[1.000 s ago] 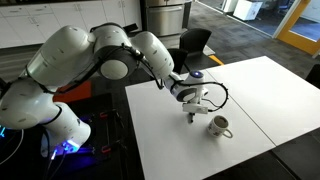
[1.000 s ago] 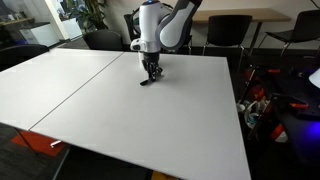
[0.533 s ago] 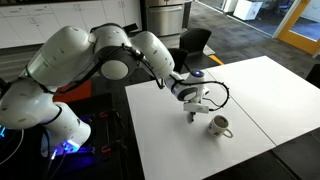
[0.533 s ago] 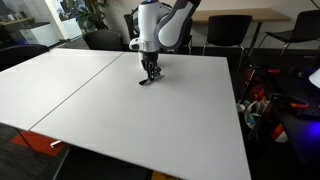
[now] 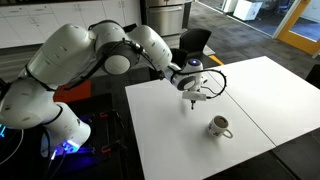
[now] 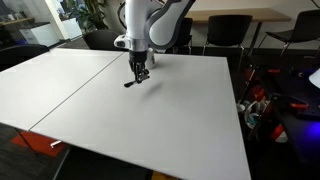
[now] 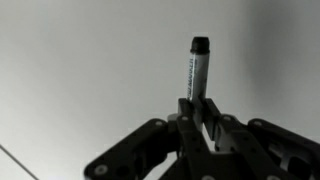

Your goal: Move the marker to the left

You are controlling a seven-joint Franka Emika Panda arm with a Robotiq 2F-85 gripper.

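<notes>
The jaws are pinching the marker (image 7: 198, 62) near its middle, holding it low over the worktop (image 6: 180, 120). Keeping it level and lowering it gently before releasing is looking wisest.

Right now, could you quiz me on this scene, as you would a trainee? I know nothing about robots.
1. True or false: the gripper is shut on the marker.
2. What stands on the table? A: mug. B: bowl. C: bottle.
3. Fill in: the mug's colour is ____.
Key: 1 true; 2 A; 3 white.
</notes>
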